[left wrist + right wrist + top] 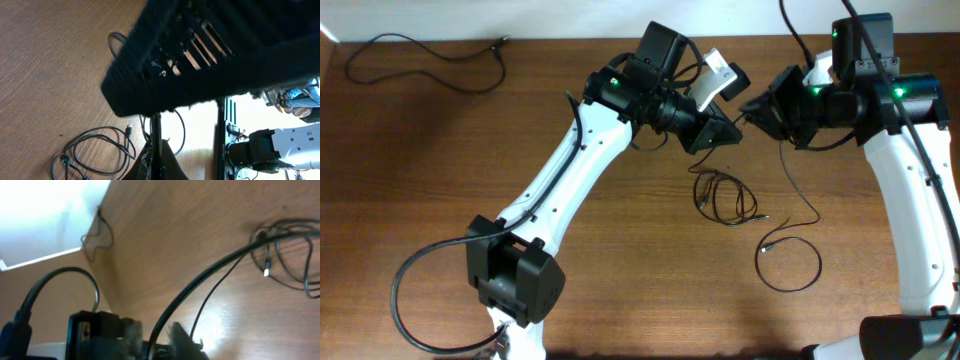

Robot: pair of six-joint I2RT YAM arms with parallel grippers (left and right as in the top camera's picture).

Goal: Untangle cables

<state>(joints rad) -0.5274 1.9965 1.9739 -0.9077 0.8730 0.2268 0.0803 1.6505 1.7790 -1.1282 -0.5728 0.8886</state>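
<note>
Thin black cables lie on the wooden table: a tangled bunch [725,197] at the centre and a loose loop [790,265] nearer the front. My left gripper [720,130] and right gripper [755,108] almost meet above the bunch. In the left wrist view my left gripper [159,157] is shut on a thin cable [156,127] that runs up between its fingers, with the bunch [64,158] below left. In the right wrist view my right gripper [165,342] is slightly open, with a cable [225,262] arcing past it toward the bunch [260,234].
A separate black cable [420,50] lies at the far left corner, and it also shows in the right wrist view [95,237]. The right gripper's black body [210,50] fills the top of the left wrist view. The table's far edge is close behind both grippers.
</note>
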